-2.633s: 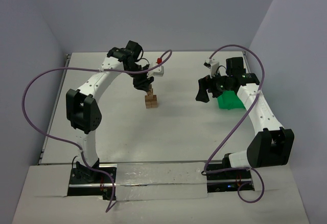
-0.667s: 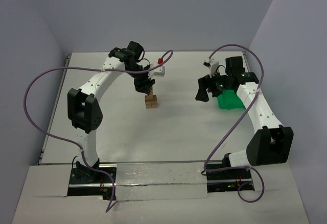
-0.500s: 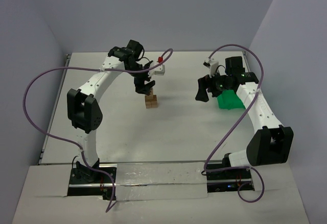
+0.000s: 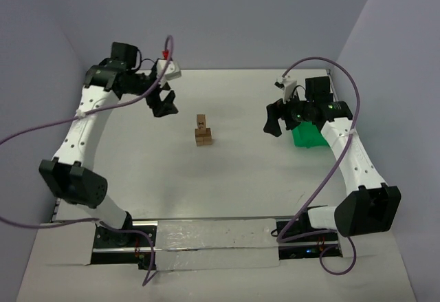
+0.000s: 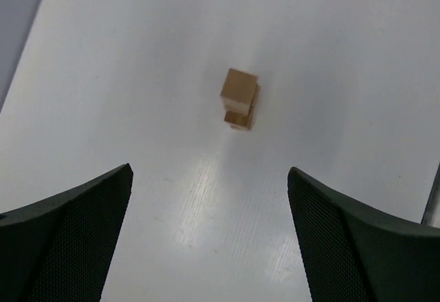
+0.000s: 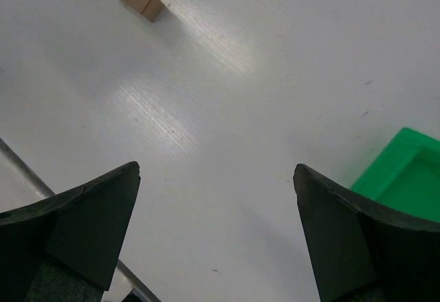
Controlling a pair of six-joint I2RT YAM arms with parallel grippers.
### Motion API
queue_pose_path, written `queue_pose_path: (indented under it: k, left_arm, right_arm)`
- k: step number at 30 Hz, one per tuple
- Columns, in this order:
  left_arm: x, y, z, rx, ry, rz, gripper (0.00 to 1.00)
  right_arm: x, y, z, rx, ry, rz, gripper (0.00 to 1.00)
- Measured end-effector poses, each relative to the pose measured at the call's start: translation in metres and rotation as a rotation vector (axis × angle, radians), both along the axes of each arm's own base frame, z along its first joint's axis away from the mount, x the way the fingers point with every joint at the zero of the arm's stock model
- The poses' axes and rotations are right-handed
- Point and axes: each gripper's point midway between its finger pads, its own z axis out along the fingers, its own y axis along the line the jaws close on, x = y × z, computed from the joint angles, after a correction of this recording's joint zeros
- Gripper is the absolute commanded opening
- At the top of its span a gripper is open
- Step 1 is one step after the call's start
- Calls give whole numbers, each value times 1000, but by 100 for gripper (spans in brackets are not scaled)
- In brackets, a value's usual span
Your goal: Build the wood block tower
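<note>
The wood block tower (image 4: 202, 131) stands untouched on the counter (image 4: 227, 171), well ahead of the left gripper (image 4: 163, 102) and the right gripper (image 4: 273, 120), both spread wide and holding nothing.

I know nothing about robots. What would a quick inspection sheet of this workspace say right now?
Surface: white table, glossy, with a few faint specks.
Job's things: wooden block tower, small, upright near the middle, touched by neither arm.
Clutter: green bin on the right side, beside the right arm.
Grippers: left gripper fingers open, empty, off to the tower's left; right gripper fingers open, empty, next to the bin.
Cables: purple cables loop through the air off both arms, none on the tower.
Surroundings: plain grey-blue walls; nothing else seen.
</note>
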Motion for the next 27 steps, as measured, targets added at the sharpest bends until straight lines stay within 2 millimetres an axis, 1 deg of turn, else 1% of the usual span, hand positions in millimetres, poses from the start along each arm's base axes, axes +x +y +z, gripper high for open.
queue_pose_path:
  k: [2,4,6,9,13,16,20,22,24,27]
  left_arm:
    - [0,21,2,-44,6,104,99]
    - [-6,37,-8,-77,43,202,99]
    - [-11,51,-22,-101,76,299,99]
    - [-22,68,-44,-124,111,439,99]
    - [-36,78,-64,-157,146,558,99]
    - [-33,87,-75,-177,159,654,99]
    - [-25,114,-92,-196,204,809,99]
    - [-21,130,-95,-210,218,879,99]
    - [-17,140,-96,-220,219,925,99]
    - [-15,144,-96,-225,218,944,99]
  right_arm:
    - [1,-2,11,0,-47,-20,100]
    - [1,-4,17,1,-84,-44,100]
    - [1,-7,19,3,-107,-72,100]
    - [-2,-10,9,13,-83,-134,100]
    - [-4,-14,-12,23,-20,-206,100]
    - [-8,-15,-27,32,11,-236,100]
    - [-21,-16,-42,40,35,-256,100]
    - [-26,-16,-43,45,30,-259,100]
    - [-28,-16,-40,51,15,-261,100]
    - [-29,-16,-35,60,-13,-262,100]
